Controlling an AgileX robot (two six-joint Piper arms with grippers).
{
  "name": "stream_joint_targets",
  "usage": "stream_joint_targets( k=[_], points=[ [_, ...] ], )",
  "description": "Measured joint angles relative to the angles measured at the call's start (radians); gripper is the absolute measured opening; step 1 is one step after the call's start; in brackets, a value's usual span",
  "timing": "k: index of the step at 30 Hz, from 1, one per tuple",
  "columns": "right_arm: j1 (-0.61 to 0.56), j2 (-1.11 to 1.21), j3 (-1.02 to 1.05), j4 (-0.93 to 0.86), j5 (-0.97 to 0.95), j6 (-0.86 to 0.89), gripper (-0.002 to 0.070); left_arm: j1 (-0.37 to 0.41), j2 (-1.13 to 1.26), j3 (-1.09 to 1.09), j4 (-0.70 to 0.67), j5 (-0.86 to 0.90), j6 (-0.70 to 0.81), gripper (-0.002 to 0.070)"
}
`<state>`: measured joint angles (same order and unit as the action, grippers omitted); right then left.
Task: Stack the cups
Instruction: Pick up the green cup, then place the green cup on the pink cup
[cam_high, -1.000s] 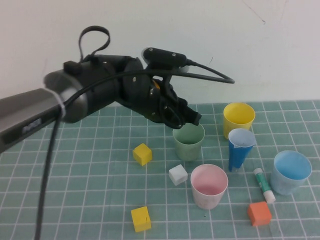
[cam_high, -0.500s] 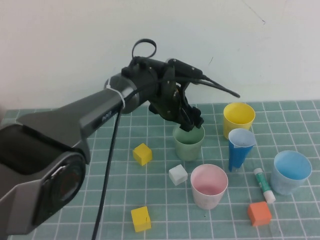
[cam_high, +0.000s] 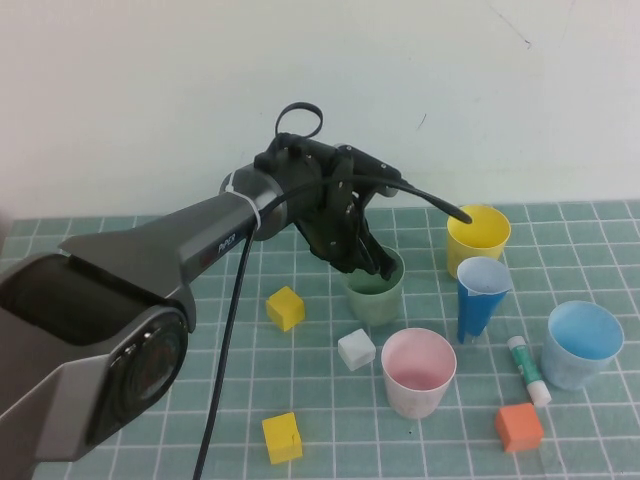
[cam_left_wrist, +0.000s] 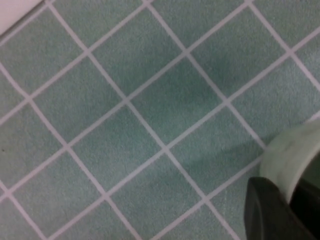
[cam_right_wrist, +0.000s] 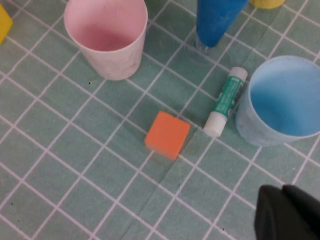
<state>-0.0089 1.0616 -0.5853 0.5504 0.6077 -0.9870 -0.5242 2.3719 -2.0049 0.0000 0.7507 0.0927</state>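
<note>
Four cups stand on the green grid mat: sage green (cam_high: 376, 292), yellow (cam_high: 477, 237), pale pink (cam_high: 417, 372) and light blue (cam_high: 580, 344). My left gripper (cam_high: 375, 265) reaches down at the green cup's left rim. In the left wrist view one dark finger (cam_left_wrist: 262, 212) is outside the pale rim (cam_left_wrist: 287, 157) and the other is inside, so the left gripper (cam_left_wrist: 286, 189) is shut on the wall. My right gripper (cam_right_wrist: 289, 212) is shut and empty, hovering over bare mat near the blue cup (cam_right_wrist: 282, 100) and the pink cup (cam_right_wrist: 107, 37). It is out of the high view.
A dark-blue cone tube (cam_high: 480, 297) stands between the yellow and blue cups. A glue stick (cam_high: 527, 370) lies beside the blue cup. An orange cube (cam_high: 518, 427), a white cube (cam_high: 356, 349) and two yellow cubes (cam_high: 285, 308) (cam_high: 282, 438) are scattered on the mat.
The left arm swung in over the green cup and lowered. Its fingers closed on the cup's rim. The cups and cubes have not moved.
</note>
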Motion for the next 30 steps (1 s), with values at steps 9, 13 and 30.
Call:
stream_joint_targets(
  k=[9,13,30],
  points=[
    [0.000,0.000,0.005,0.002,-0.006,-0.002,-0.0002,0.000,-0.085,0.000,0.020,0.111,0.022,0.0008],
    [0.000,0.000,0.005,0.004,-0.006,-0.002,-0.0002,0.000,-0.171,0.000,0.000,0.165,0.055,0.0008],
    [0.000,0.000,0.005,0.018,-0.006,-0.002,-0.0002,-0.092,-0.203,0.012,-0.277,0.439,0.217,0.0008]
  ],
)
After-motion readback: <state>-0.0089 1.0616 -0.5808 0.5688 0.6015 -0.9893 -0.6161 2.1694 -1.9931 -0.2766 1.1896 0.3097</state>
